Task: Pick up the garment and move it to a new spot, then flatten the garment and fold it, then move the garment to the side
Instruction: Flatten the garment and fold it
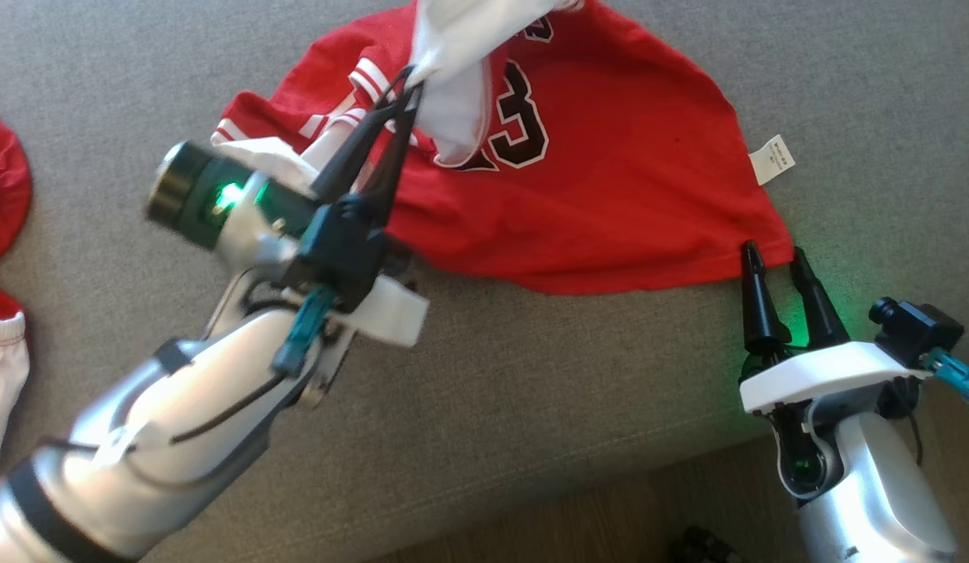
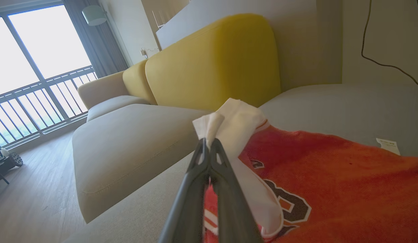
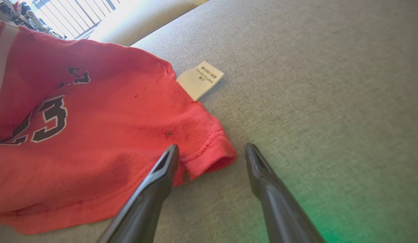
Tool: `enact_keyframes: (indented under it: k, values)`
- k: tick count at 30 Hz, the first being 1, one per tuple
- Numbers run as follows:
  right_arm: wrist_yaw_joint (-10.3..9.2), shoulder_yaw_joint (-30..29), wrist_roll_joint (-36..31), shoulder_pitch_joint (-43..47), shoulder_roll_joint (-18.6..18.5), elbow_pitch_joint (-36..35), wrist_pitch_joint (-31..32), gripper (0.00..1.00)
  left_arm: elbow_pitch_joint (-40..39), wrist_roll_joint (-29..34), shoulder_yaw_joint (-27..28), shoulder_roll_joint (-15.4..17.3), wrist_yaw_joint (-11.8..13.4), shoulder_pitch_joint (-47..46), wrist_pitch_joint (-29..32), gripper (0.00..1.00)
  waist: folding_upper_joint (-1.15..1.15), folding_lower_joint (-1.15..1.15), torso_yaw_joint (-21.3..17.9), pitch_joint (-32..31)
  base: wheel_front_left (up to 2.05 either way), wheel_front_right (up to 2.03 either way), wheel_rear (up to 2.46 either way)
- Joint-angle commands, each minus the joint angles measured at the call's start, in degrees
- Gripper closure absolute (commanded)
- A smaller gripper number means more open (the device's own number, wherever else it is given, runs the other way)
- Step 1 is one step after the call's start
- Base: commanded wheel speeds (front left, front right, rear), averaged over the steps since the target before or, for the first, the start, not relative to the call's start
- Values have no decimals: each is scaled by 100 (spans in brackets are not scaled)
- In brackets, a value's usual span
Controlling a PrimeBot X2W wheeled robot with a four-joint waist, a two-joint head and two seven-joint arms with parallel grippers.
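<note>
Jersey (image 1: 609,195) hem corner sits between fingers of my R gripper (image 1: 773,252), spread wide; bare cushion (image 1: 883,117) beyond. L gripper (image 1: 410,78) pinches its white edge.

Red garment (image 1: 609,203), black numerals (image 1: 535,133) white-edged; white tag (image 1: 772,159); grey sofa (image 1: 531,375); yellow cushion (image 2: 212,60).

The red garment (image 1: 609,203) lies on the grey cushion (image 1: 531,391), number print facing up. The left gripper (image 1: 412,78) is closed on a white fold of the garment at its far left part and holds that fold lifted. The right gripper (image 1: 773,254) sits at the near right corner, fingers spread, tips at the hem. A white label (image 1: 772,160) projects from the right edge. More red-and-white fabric (image 1: 3,195) lies at the far left.
</note>
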Motion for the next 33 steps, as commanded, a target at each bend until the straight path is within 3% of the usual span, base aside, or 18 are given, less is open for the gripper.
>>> enact_keyframes:
  k: [1,4,6,7,8,9,15,20,27,33]
  values:
    - [-2,187,30,105,17,-108,-3,0,-211,58,243,190,47,-55,-28,100,0,0,-1,9,0,0,0]
    - [-2,231,82,84,17,-105,-3,0,-444,79,307,434,135,64,-25,100,0,0,11,28,0,0,0]
    - [-2,187,52,58,17,-46,-3,20,-544,77,328,544,170,112,1,100,0,0,34,36,0,0,0]
    - [-2,168,37,42,17,-19,-3,39,-578,86,333,590,189,128,23,100,0,0,47,38,0,0,0]
    - [-2,168,25,28,17,15,-3,93,-612,91,333,627,197,139,41,100,0,0,60,40,0,0,0]
    - [-2,171,15,14,17,52,-3,100,-646,87,335,654,200,146,53,100,0,0,72,41,0,0,0]
    - [-2,-53,-270,-60,17,-215,-3,100,-778,89,459,837,275,118,67,100,0,0,96,-75,0,0,0]
    - [-2,-285,-1002,-125,17,-1015,-3,100,-1043,9,884,1364,208,-135,37,100,0,0,90,-449,0,0,0]
    - [-2,-448,-2499,-978,17,-1752,-3,100,-1356,-159,1537,2400,-205,-813,256,100,0,0,89,-1166,0,0,0]
    - [-2,-544,-3647,-2218,-19,-1954,503,100,-1239,-375,1855,2791,-759,-1516,456,100,0,0,195,-1567,0,0,0]
